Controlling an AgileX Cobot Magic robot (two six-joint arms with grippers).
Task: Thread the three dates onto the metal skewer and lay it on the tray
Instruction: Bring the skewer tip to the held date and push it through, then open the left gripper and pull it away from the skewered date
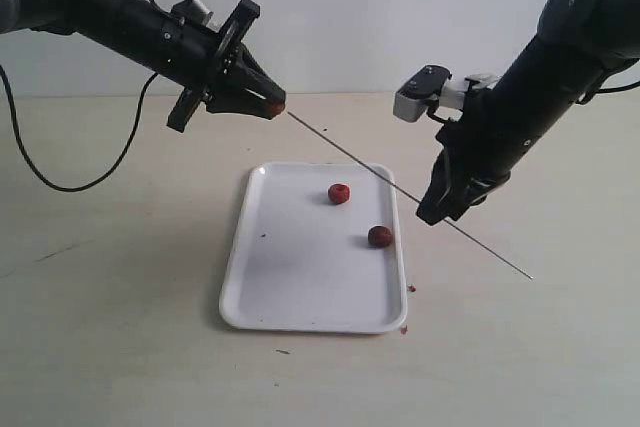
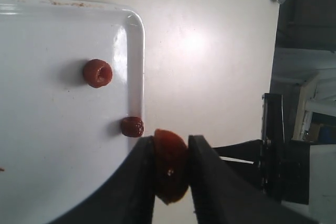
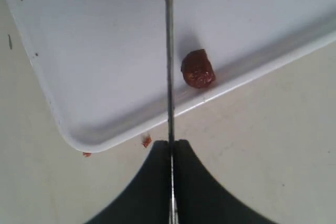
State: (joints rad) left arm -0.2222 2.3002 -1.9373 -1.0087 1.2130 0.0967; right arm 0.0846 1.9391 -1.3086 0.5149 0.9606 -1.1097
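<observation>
- The white tray (image 1: 300, 292) lay flat on the table (image 1: 120, 297) and held two dates. One date (image 1: 340, 193) sat toward the far end. The other date (image 1: 380, 236) sat just inside the rim on the right arm's side. The two were clearly apart.
- A third date (image 2: 170, 182) was off the tray, up in the air, pinched between the fingers of the left gripper (image 1: 271, 104).
- The right gripper (image 3: 172, 148) was clamped tight on the metal skewer (image 1: 350, 155), gripping it past its middle, toward the lower end.
- The skewer ran as one straight slanted line above the tray's far corner. Its high end pointed at the held date. Its low end pointed down toward the table beyond the tray on the right arm's side.
- Whether the tip had entered the date could not be told.
- Count: three dates, one skewer, one tray.
- A few reddish crumbs (image 3: 147, 140) lay on the table just beside the tray's rim.
</observation>
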